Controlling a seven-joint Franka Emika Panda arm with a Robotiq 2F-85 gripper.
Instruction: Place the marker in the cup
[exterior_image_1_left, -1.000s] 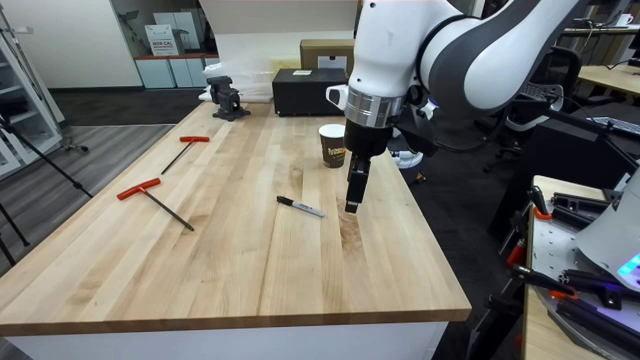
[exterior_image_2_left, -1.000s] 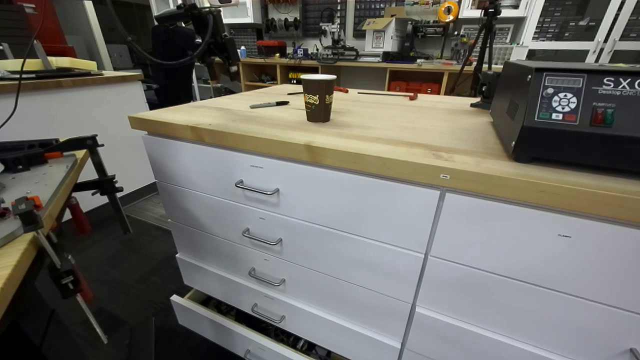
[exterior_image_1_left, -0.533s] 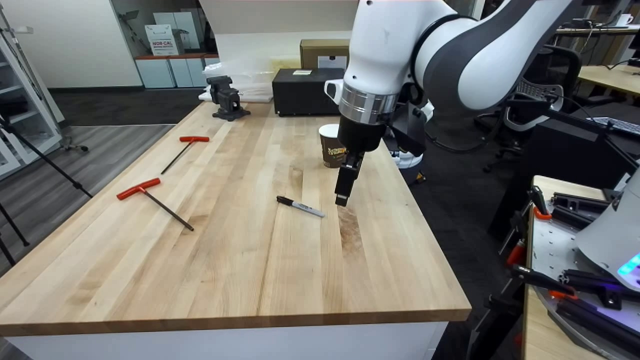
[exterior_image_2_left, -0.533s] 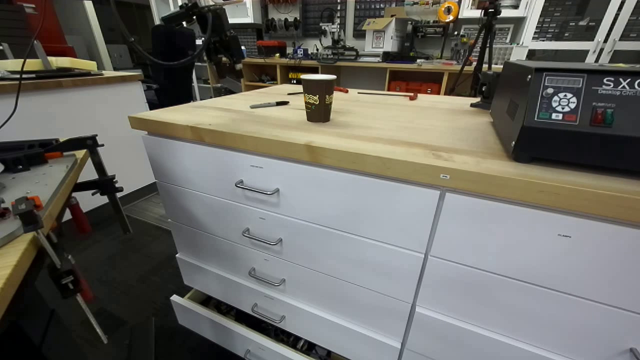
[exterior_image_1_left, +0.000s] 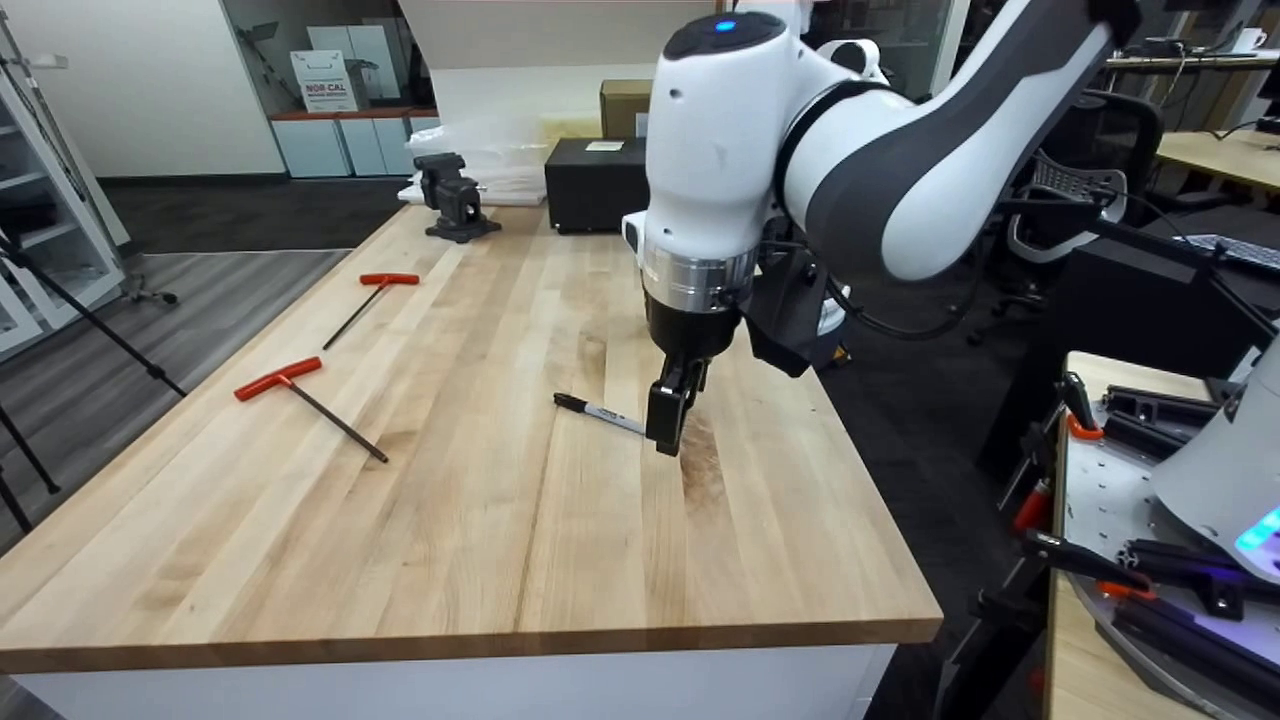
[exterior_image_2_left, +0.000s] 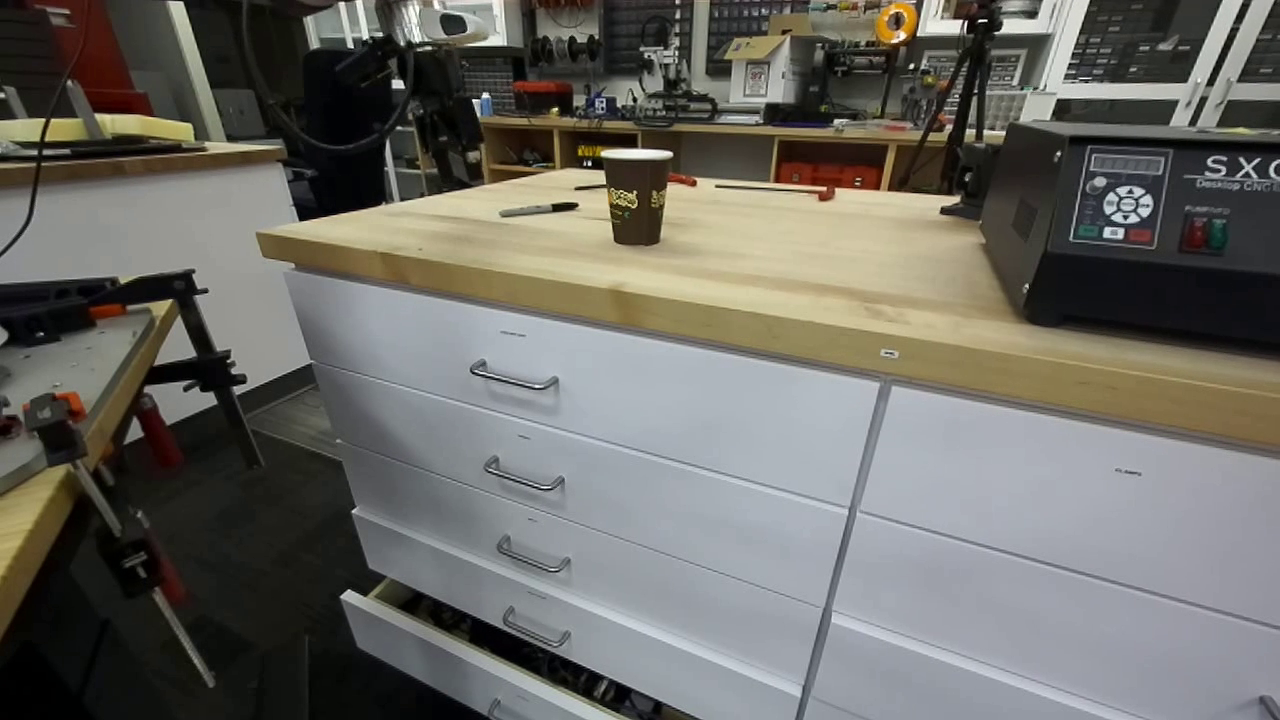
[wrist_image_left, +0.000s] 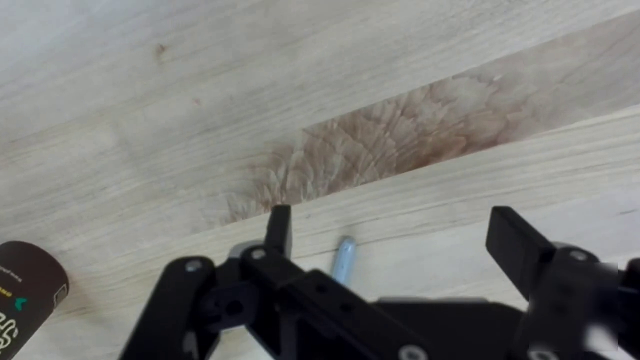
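The marker, with a black cap and a light grey body, lies on the wooden table in both exterior views (exterior_image_1_left: 600, 412) (exterior_image_2_left: 538, 209). In the wrist view the light end of the marker (wrist_image_left: 344, 260) shows between the fingers, nearer the left one; the rest is hidden behind the gripper. My gripper (wrist_image_left: 390, 215) is open and empty above the table. In an exterior view the gripper (exterior_image_1_left: 664, 447) overlaps the marker's light end. The brown paper cup with a white rim (exterior_image_2_left: 636, 200) stands upright; its side shows at the wrist view's lower left (wrist_image_left: 27, 295).
Two red-handled T-shaped tools (exterior_image_1_left: 278, 378) (exterior_image_1_left: 389, 278) lie on the table. A black vise (exterior_image_1_left: 455, 200) and a black box (exterior_image_1_left: 597, 185) stand at its far end. The table's edge (exterior_image_1_left: 480, 645) borders the near side. A lower drawer (exterior_image_2_left: 480, 650) stands open.
The arm has moved to the left and down in an exterior view, bringing the gripper over the marker's light end. It now blocks the cup there. The marker and cup have not moved.
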